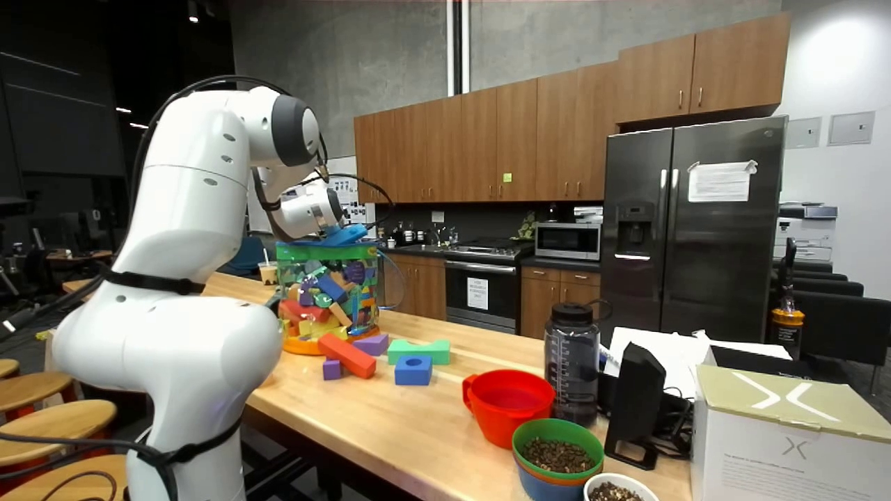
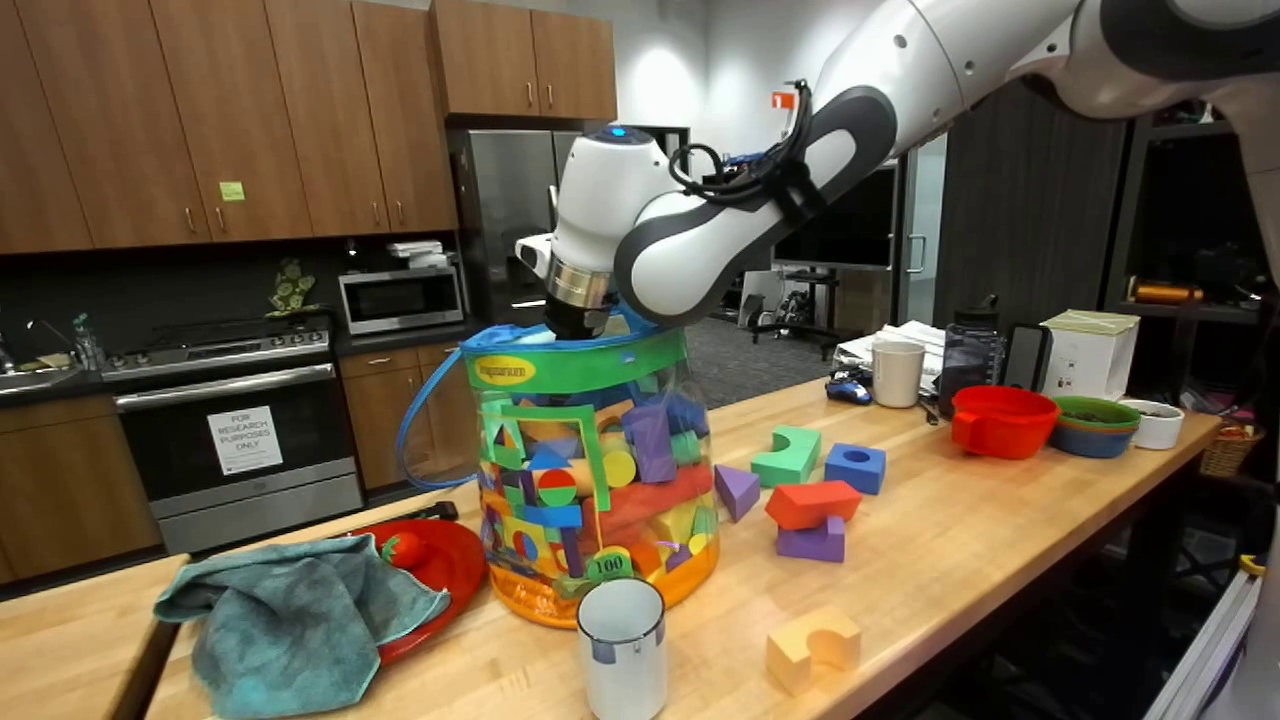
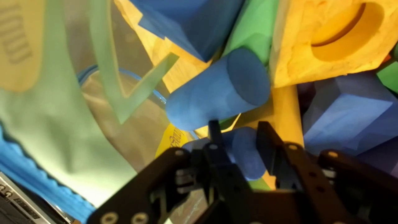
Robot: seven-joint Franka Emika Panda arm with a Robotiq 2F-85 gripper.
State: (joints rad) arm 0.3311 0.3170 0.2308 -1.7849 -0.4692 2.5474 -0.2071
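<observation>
In the clear, green-banded plastic bag (image 2: 600,372), a rounded blue block (image 3: 247,155) shows between black fingers (image 3: 268,137). Whether pinched, I cannot tell

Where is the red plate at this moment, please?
In an exterior view, the red plate lies left of the block bag, partly under the teal cloth.

This was a kitchen within a research setting. Wooden cabinets (image 1: 480,142), a dark refrigerator (image 1: 717,250), a microwave (image 1: 567,240) and a sink (image 2: 40,378) marked the kitchen. A sheet (image 2: 242,440) on the oven (image 2: 315,430) read "FOR RESEARCH PURPOSES ONLY", and a robot arm (image 1: 191,216) stood beside the wooden table (image 1: 424,417).
</observation>
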